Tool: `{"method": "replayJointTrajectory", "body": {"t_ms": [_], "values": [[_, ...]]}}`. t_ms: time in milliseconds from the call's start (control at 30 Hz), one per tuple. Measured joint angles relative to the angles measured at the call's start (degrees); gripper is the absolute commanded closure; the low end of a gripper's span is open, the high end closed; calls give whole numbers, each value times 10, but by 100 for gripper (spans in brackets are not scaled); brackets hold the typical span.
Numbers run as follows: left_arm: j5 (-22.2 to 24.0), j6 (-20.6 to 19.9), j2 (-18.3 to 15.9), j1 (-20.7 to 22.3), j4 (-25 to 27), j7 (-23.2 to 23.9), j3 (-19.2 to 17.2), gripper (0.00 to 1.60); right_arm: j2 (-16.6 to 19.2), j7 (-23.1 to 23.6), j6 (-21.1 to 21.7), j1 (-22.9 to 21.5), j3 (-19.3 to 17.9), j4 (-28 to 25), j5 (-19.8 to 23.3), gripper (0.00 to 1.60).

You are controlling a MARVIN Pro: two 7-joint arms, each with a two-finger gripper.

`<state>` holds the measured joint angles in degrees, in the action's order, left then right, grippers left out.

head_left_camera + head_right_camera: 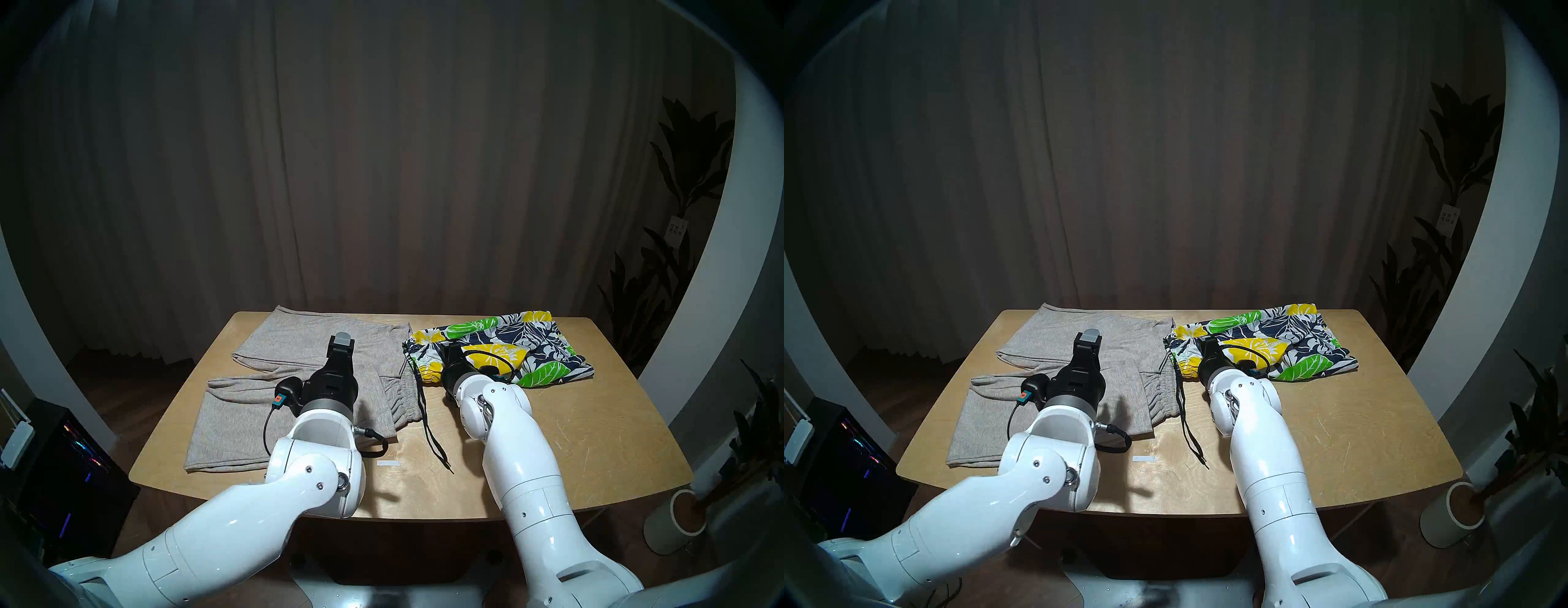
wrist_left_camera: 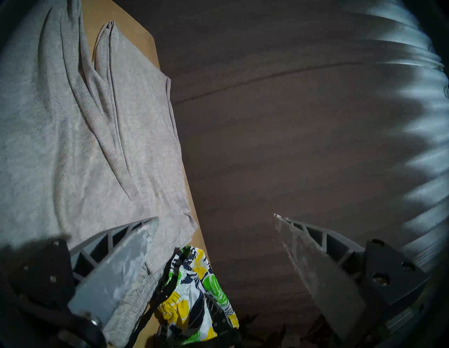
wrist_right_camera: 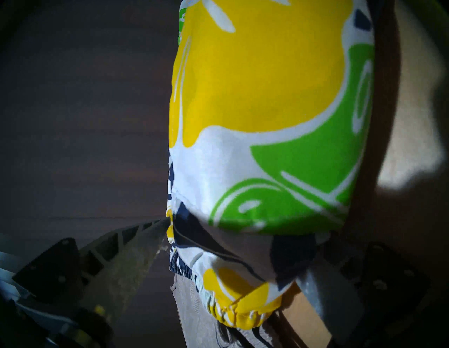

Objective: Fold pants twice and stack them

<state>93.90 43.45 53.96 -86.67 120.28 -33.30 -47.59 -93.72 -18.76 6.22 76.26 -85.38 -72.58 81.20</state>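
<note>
I have the table (image 1: 551, 446) carrying both garments side by side, so each arm works its own. The grey pants (image 1: 237, 407) lie spread beneath my left gripper (image 2: 213, 218), jaws wide apart, holding nothing. The floral shorts (image 1: 530, 344) sit at my right gripper (image 3: 233, 257), jaws apart astride the waistband, probably about to pinch.

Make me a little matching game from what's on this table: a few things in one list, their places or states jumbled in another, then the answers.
Things:
1. grey pants
2. floral shorts
3. black drawstring
4. left gripper

Descriptions:
A. trails across bare wood toward the table's near edge
B. open, holding nothing
C. table's left half
D. table's far right

Pairs: 1-C, 2-D, 3-A, 4-B
</note>
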Motion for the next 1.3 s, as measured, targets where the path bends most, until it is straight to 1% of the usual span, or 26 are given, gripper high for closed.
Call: {"method": "replayJointTrajectory", "body": {"t_ms": [67,100,133,167,200,267,300,333,367,500,667,800,1000,1133,1300], "values": [[21,-10,-16,-11,18,5,-7,0,-2,14,-10,-9,3,16,-6,0],[27,-13,-20,-14,23,7,-10,0,-2,18,-12,-12,4,21,-8,19],[39,-18,-29,-19,33,10,-14,0,-3,25,-17,-17,6,30,-11,30],[44,-21,-33,-22,37,11,-16,0,-3,28,-20,-19,7,33,-12,55],[57,-26,-41,-27,45,15,-22,0,-4,33,-24,-23,8,44,-15,83],[75,-35,-52,-35,54,23,-29,0,-5,40,-31,-27,10,53,-19,98],[88,-40,-58,-40,59,29,-34,0,-5,44,-34,-30,11,59,-21,132],[99,-46,-64,-44,62,35,-39,0,-6,47,-38,-33,11,63,-23,154],[108,-50,-68,-47,64,41,-43,0,-6,51,-40,-36,12,68,-24,160],[145,-71,-83,-61,69,69,-58,0,-8,68,-51,-48,12,89,-28,160],[174,-90,-93,-71,69,97,-68,0,-11,79,-55,-57,7,103,-27,160],[190,-104,-97,-76,68,115,-73,0,-14,78,-54,-58,-6,104,-9,160],[202,-117,-99,-77,65,127,-74,0,-16,46,-35,-54,-32,87,32,160],[207,-122,-99,-76,64,132,-74,0,-16,18,-20,-41,-49,62,64,160],[208,-124,-97,-76,62,137,-74,0,-11,-18,-8,-18,-57,23,123,160]]}}
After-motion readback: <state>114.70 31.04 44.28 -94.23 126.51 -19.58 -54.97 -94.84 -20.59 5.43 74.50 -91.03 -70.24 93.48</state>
